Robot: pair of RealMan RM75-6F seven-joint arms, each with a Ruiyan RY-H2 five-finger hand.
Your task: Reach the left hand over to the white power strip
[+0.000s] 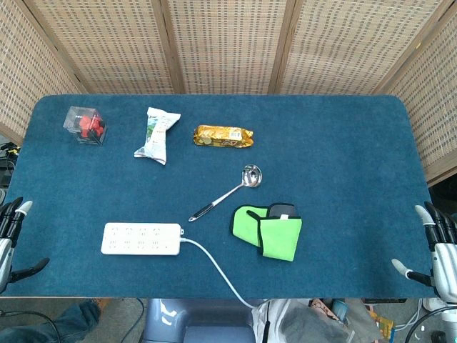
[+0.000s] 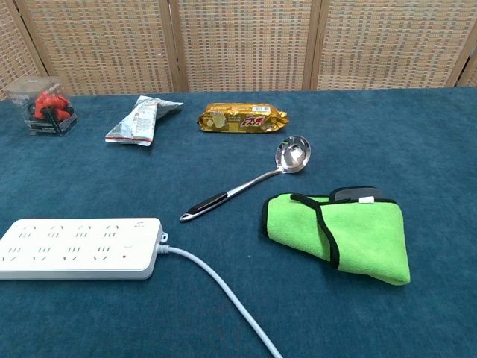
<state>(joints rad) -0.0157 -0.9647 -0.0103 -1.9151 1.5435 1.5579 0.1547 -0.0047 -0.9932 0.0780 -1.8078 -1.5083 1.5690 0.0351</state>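
Progress: reach not begun | left hand [image 1: 11, 232] seen at lower-left frame edge, fingers spread, nothing held | white power strip [image 1: 141, 239] lying lower left of centre, untouched | remaining: whole reach

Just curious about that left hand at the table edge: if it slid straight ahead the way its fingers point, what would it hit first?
Probably nothing: the left hand points up the table's left edge, beside the white power strip.

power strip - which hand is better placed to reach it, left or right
Left. The left hand hangs open at the table's left edge, near the white power strip. The right hand sits at the opposite edge, beyond the green cloth.
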